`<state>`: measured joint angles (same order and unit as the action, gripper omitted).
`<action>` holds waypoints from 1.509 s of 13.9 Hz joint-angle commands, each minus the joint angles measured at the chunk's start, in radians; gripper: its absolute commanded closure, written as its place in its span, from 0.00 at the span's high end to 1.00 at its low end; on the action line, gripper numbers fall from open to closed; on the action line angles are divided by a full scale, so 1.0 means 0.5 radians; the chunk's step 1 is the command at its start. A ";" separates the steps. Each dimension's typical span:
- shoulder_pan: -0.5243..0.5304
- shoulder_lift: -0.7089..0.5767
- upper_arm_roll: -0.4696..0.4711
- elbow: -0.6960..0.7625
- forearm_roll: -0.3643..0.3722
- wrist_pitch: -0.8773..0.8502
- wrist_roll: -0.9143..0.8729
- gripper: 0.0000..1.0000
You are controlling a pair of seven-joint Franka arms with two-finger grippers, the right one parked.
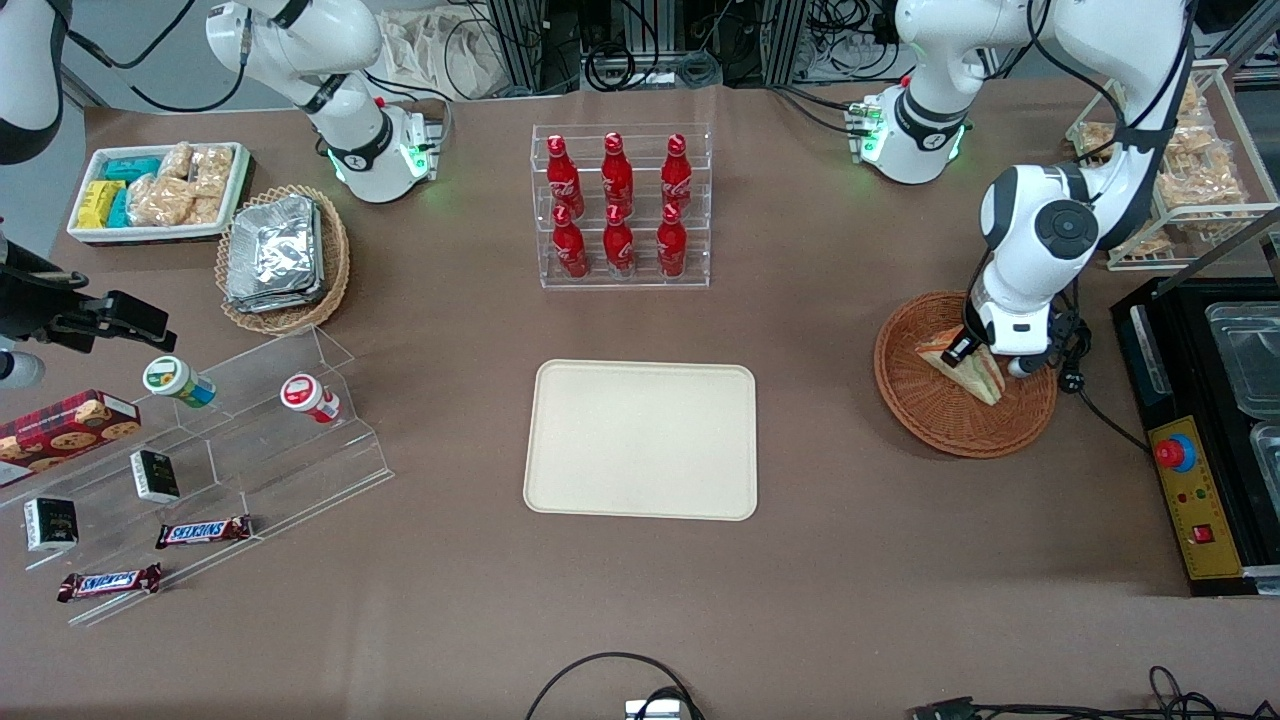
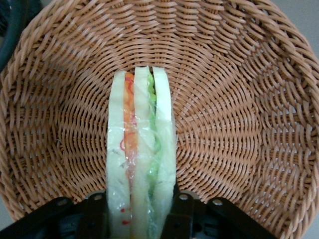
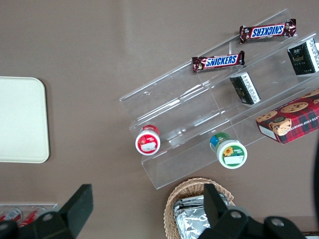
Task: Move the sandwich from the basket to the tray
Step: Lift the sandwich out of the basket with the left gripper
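The sandwich [image 1: 978, 372], a wrapped wedge of pale bread with orange and green filling, sits in the reddish-brown wicker basket [image 1: 935, 420] toward the working arm's end of the table. My left gripper [image 1: 972, 352] is down in the basket over it. In the left wrist view the sandwich [image 2: 141, 149] stands on edge against the basket weave [image 2: 229, 124]. The gripper [image 2: 140, 211] is shut on it, with a black finger [image 2: 94, 215] pressed against each bread face. The cream tray [image 1: 640, 440] lies flat mid-table with nothing on it, and its corner [image 3: 20, 119] shows in the right wrist view.
A clear rack of red bottles [image 1: 620, 205] stands farther from the front camera than the tray. A black machine with a red button [image 1: 1195, 440] sits beside the basket at the table's end. A wire rack of bagged snacks [image 1: 1190, 160] stands near the working arm's base.
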<state>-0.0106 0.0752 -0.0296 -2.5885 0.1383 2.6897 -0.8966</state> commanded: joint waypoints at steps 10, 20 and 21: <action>-0.022 -0.442 -0.155 0.081 0.205 -0.385 0.465 0.15; -0.433 -0.270 -0.303 0.421 -0.043 -0.403 0.480 0.05; -0.515 -0.221 -0.303 0.476 -0.068 -0.403 0.501 0.06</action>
<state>-0.2113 -0.0976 -0.1867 -2.4268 0.1430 2.5138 -0.6695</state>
